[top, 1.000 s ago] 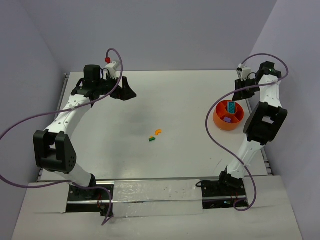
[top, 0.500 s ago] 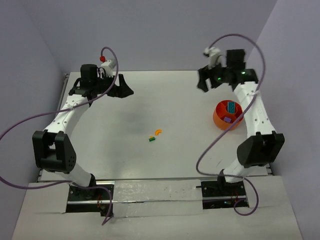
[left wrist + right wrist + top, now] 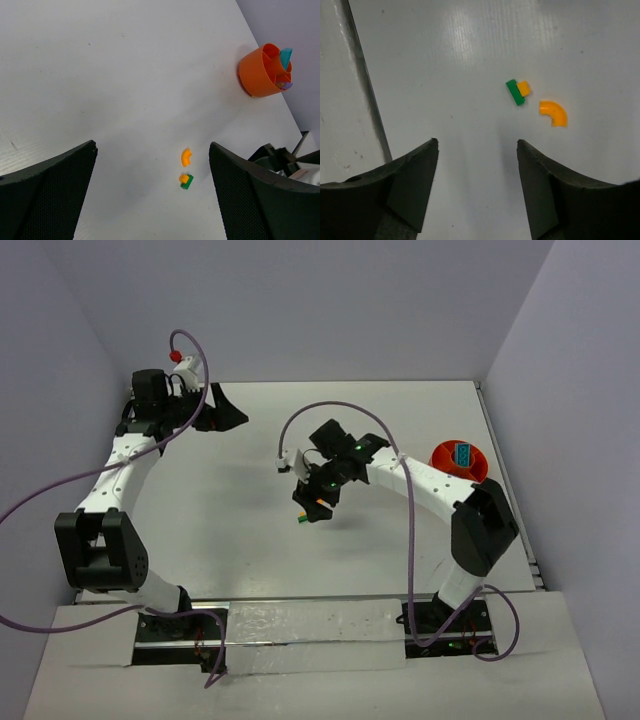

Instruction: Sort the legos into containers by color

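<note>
Pickup stage: right pincer (image 3: 476,147), spread wide, hovered near small green plastic brick (image 3: 515,93); next move likely needed lowering onto it.

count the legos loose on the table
3: a green brick, a small orange piece touching it, and a curved orange piece just apart, all in the middle of the table. More could be hidden under the right arm.

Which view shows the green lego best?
Right wrist: the green lego lies close, sharp and unblocked, beside an orange piece. Left wrist shows it small and distant; the top view shows only a speck.
</note>
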`<state>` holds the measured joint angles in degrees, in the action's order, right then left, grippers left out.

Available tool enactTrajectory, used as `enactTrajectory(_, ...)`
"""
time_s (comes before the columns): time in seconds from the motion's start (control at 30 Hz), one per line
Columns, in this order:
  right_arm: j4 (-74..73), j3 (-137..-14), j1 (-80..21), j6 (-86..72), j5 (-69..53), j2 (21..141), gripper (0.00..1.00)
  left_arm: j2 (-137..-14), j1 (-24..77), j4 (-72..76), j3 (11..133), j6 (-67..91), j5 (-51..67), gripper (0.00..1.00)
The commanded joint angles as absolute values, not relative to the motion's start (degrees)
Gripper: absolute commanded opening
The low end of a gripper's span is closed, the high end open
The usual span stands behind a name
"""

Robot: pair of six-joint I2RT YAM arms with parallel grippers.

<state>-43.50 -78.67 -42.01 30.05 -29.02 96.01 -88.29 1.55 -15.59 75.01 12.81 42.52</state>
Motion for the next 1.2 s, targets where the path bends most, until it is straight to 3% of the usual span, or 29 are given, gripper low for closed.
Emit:
enactTrajectory(0.0, -37.5, -78.1, -46.2, 28.2, -27.4, 97.5, 0.66, -85.3, 1.5, -12.3, 74.1, 12.9, 44.2, 0.99)
enactTrajectory(0.1, -35.5, -76.4, -47.4, 30.3, -27.2, 99.1, 0.49, -86.4, 1.5, -13.7, 74.8, 11.8, 45.6, 0.99)
enactTrajectory(0.17, -33.9, -75.2, -47.4, 32.1, -27.0, 99.7, 0.47, -87.0, 1.5, -14.1, 75.2, 11.5, 46.5, 0.99)
enactTrajectory(0.4, -28.6, -71.3, -47.4, 39.6, -23.1, 100.9, 0.46, -86.8, 1.5, -12.7, 74.1, 11.8, 47.6, 0.99)
enactTrajectory(1.17, -25.9, -75.3, -47.5, 42.1, -15.6, 109.8, 0.48, -87.4, 1.5, -11.0, 73.3, 11.6, 47.3, 0.99)
